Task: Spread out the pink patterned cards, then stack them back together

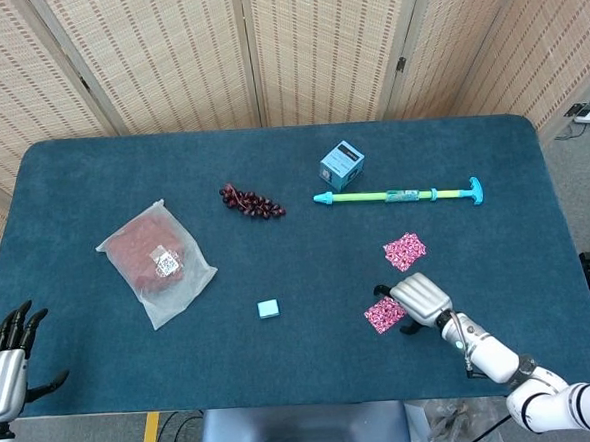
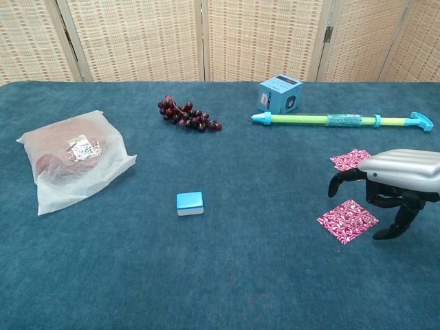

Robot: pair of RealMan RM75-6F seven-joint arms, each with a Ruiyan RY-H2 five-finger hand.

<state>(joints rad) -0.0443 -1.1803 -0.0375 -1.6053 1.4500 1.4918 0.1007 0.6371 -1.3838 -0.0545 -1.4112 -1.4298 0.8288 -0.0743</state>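
Observation:
Two pink patterned cards lie apart on the blue table. The far card point(image 1: 404, 250) point(image 2: 351, 159) sits flat, uncovered. The near card point(image 1: 384, 315) point(image 2: 347, 221) lies toward the front edge. My right hand point(image 1: 417, 299) point(image 2: 397, 180) hovers just over the near card's right edge, fingers curled downward and apart, holding nothing. My left hand point(image 1: 5, 356) shows only in the head view, at the table's front left corner, fingers spread and empty.
A small light-blue block point(image 1: 268, 308) point(image 2: 190, 203) lies mid-table. A bagged red item point(image 1: 155, 261) point(image 2: 74, 159) sits left. Grapes point(image 1: 251, 201) point(image 2: 188, 115), a blue box point(image 1: 341, 164) point(image 2: 280, 93) and a green-and-teal pump point(image 1: 399, 195) point(image 2: 342, 120) lie further back.

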